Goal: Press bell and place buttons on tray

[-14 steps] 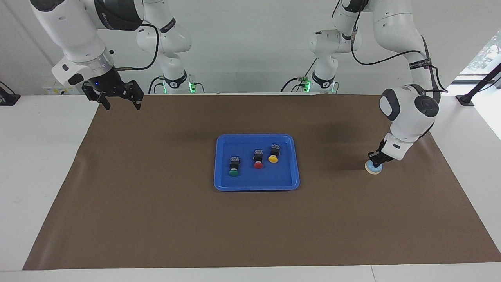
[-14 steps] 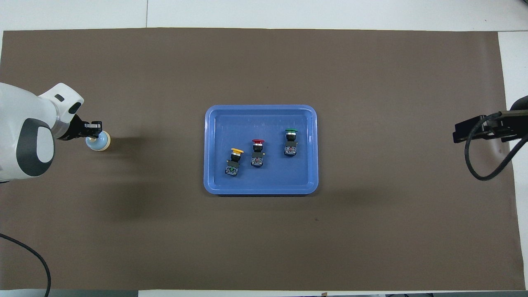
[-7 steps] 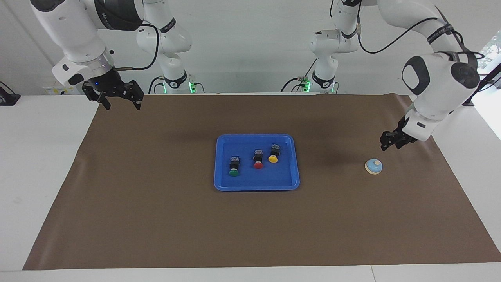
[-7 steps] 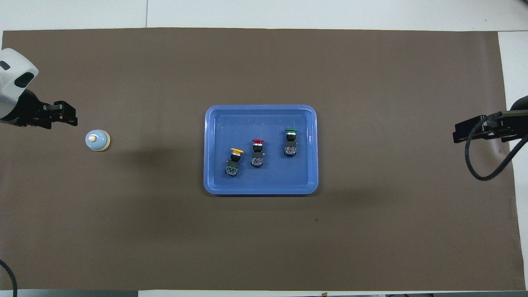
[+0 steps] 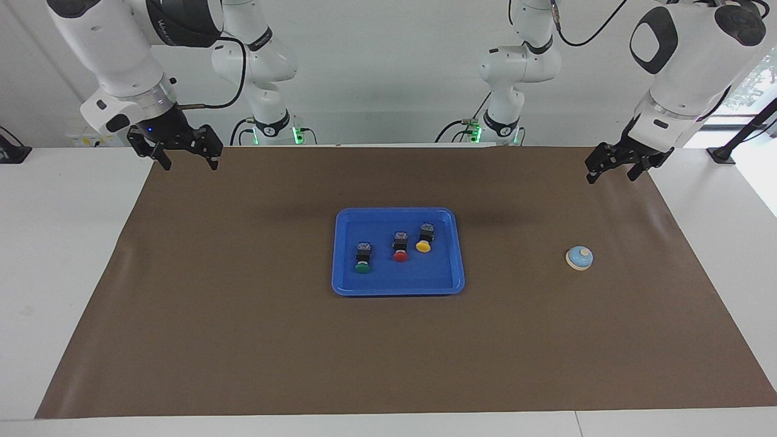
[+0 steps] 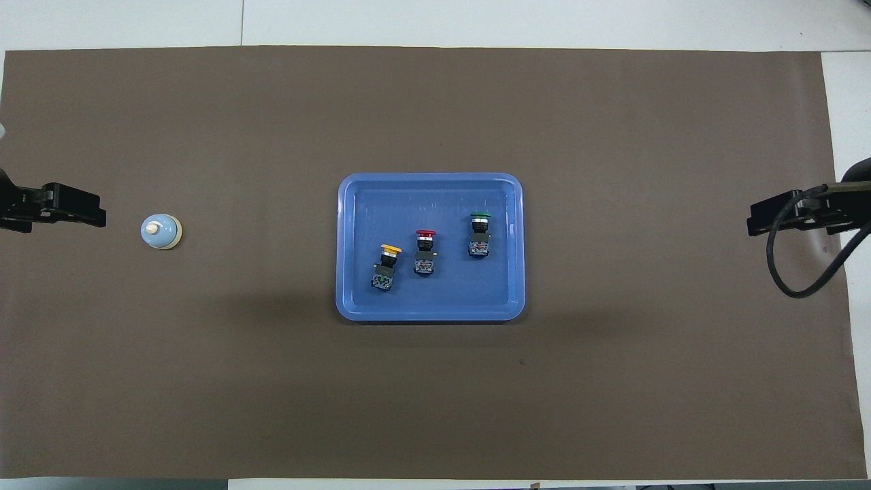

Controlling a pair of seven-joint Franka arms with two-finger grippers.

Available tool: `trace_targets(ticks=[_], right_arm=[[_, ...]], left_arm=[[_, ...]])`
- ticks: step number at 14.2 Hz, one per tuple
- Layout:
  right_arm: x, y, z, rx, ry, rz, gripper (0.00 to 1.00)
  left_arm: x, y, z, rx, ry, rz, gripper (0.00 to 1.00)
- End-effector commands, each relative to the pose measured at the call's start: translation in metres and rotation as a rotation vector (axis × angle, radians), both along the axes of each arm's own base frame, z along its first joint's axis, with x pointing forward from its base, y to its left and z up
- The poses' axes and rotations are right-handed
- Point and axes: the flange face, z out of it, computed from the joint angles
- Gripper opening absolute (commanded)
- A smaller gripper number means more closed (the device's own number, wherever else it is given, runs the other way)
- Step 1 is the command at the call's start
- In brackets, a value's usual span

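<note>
The bell (image 5: 580, 258) (image 6: 161, 232), a light-blue dome with a cream knob, stands alone on the brown mat toward the left arm's end. The blue tray (image 5: 397, 290) (image 6: 430, 314) lies mid-mat. In it lie three buttons on their sides: green (image 5: 363, 258) (image 6: 479, 235), red (image 5: 400, 247) (image 6: 424, 252) and yellow (image 5: 424, 238) (image 6: 386, 267). My left gripper (image 5: 610, 177) (image 6: 95, 214) hangs open and empty high over the mat's edge, well clear of the bell. At the right arm's end, my right gripper (image 5: 190, 164) (image 6: 755, 223) waits open and empty, raised over the mat's side edge, about midway along.
The brown mat (image 5: 243, 340) covers most of the white table (image 5: 54, 273). A black cable (image 6: 793, 272) loops down from the right arm. Both arm bases stand at the robots' edge of the table.
My left gripper, shut and pressed on the bell's knob a second ago, has lifted off, opened and drawn up and out toward the mat's side edge. The bell, tray, buttons and right arm have stayed put.
</note>
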Motion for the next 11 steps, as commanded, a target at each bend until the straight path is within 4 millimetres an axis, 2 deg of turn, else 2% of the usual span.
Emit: trace_targets(ticks=[1, 7, 11], right_arm=[[-0.004, -0.004, 0.001, -0.008, -0.007, 0.016, 1.0], [-0.004, -0.003, 0.002, -0.009, -0.01, 0.022, 1.0], [-0.006, 0.01, 0.004, 0.003, -0.01, 0.046, 1.0]], left_arm=[[0.006, 0.001, 0.003, 0.006, 0.013, -0.005, 1.0], [0.006, 0.0, 0.007, 0.003, 0.005, -0.005, 1.0], [0.006, -0.001, 0.007, 0.003, 0.005, -0.005, 1.0]])
